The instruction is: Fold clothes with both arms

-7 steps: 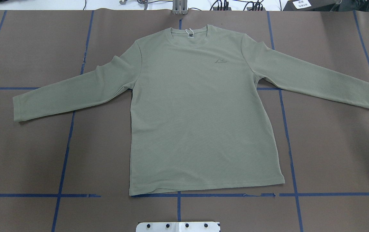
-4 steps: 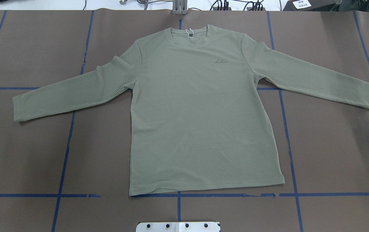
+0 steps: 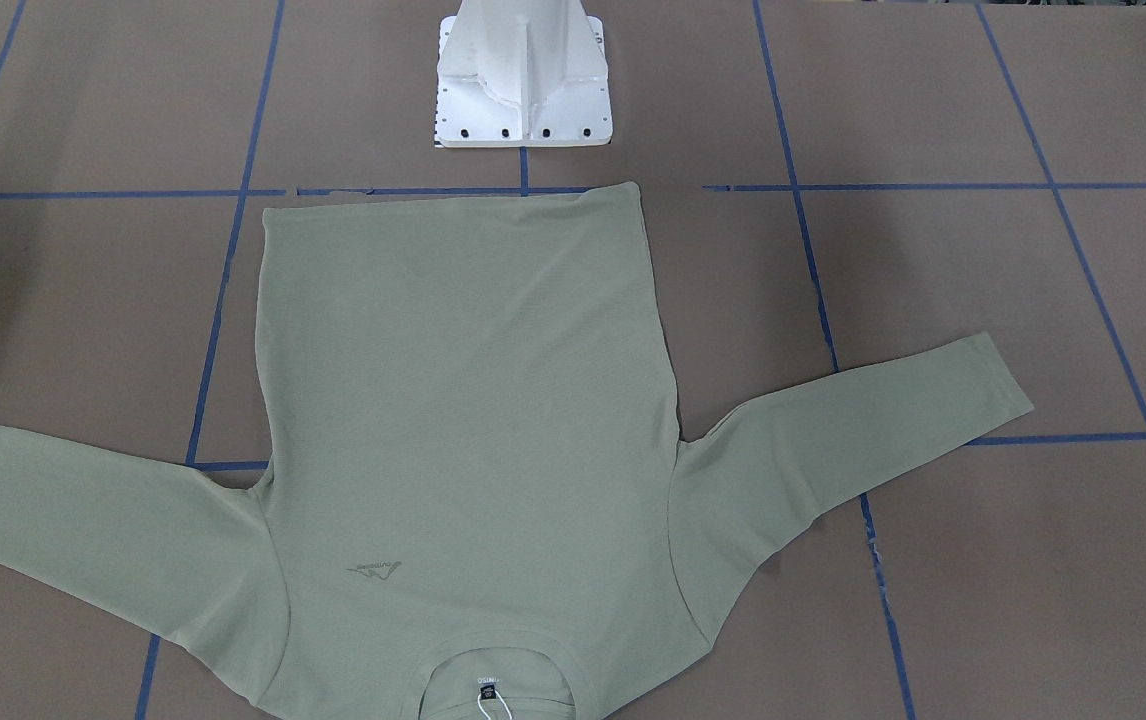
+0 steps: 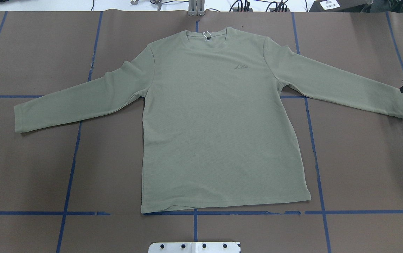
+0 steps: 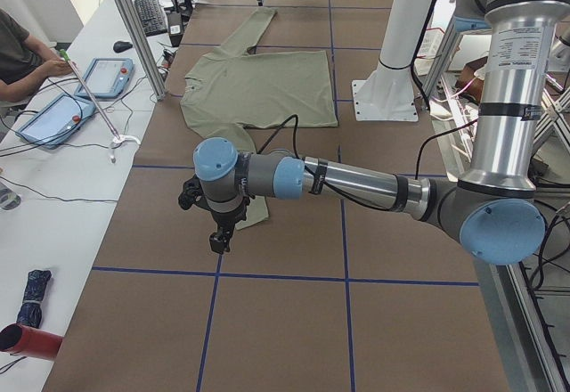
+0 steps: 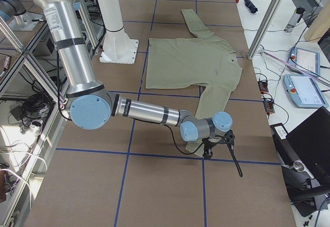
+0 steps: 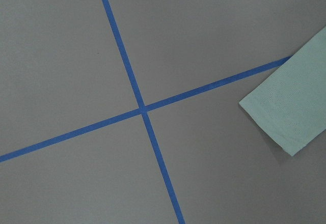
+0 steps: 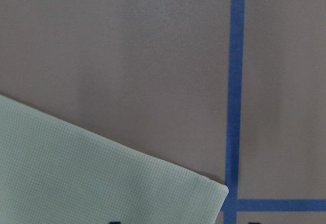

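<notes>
A brown paper-covered desk [image 4: 363,158] is marked off by a grid of blue tape lines [image 4: 363,212]. A white metal pedestal base [image 3: 523,70] stands on it, its foot plate set with dark bolts just beside one line. On a white side bench [image 5: 53,223] lie two blue-edged grey touch tablets [image 5: 105,76], a black keyboard [image 5: 150,13], a dark blue rolled bundle [image 5: 34,296] and a red cylinder [image 5: 27,338]. A seated person in a dark shirt [image 5: 18,53] has a hand by the farther tablet.

1. Brown-covered table [image 4: 29,168] was marked into a grid by blue tape lines [image 4: 315,154].
2. Green long-sleeved shirt [image 4: 215,133] lay flat on it, front up, with both sleeves spread outward.
3. White pedestal base [image 3: 523,100] stood near the hem.
</notes>
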{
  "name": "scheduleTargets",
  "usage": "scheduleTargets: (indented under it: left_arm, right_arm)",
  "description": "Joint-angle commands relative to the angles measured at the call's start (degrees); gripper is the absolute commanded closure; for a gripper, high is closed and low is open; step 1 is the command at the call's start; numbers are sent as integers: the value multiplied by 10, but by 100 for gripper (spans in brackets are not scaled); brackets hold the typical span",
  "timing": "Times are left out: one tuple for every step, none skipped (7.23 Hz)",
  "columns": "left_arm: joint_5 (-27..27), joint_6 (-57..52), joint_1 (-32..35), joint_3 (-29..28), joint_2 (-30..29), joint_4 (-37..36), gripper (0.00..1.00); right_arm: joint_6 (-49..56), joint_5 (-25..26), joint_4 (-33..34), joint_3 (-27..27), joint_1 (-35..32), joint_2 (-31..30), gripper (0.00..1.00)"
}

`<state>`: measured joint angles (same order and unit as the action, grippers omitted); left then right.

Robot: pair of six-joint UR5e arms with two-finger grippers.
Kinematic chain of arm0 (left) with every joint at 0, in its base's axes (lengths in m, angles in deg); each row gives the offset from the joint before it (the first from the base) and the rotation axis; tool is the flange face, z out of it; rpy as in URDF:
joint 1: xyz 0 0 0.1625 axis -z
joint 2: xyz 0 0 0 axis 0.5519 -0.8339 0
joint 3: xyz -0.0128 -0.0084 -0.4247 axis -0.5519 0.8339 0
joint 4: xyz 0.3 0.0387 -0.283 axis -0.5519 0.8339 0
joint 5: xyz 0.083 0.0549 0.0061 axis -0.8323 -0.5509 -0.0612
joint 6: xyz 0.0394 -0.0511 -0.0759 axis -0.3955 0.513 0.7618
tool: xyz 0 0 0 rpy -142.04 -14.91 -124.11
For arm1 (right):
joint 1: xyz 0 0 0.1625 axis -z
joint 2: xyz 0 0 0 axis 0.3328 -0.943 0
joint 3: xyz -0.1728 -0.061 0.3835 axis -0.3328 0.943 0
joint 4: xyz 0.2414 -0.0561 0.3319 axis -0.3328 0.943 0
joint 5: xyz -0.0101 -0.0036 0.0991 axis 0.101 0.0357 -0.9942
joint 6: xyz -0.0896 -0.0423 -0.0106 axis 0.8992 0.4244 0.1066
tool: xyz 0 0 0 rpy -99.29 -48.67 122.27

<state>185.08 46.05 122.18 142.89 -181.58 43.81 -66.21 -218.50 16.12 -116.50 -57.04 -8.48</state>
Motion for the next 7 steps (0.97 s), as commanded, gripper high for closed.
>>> scheduleTargets:
  left_arm:
    - [-1, 0, 0, -1, -3, 0, 0]
    - [-1, 0, 0, 0, -3, 0, 0]
    - [0, 0, 0, 4, -3, 0, 0]
    - [0, 0, 0, -2, -7, 0, 0]
    - [-1, 1, 0, 4, -8, -1, 0]
    - [0, 1, 0, 5, -8, -1, 0]
    - [-1, 0, 0, 4, -8, 0, 0]
  right_arm:
    - [-80, 4, -29, 20, 0, 6, 19]
    - [-144, 14, -67, 21, 0, 1, 19]
    - [-166, 38, -97, 28, 1, -3, 20]
    - [-166, 39, -98, 36, 1, -3, 22]
    - [-166, 39, -98, 37, 1, -1, 23]
    - [-167, 39, -98, 39, 4, -1, 23]
    - [-167, 38, -98, 42, 5, -1, 23]
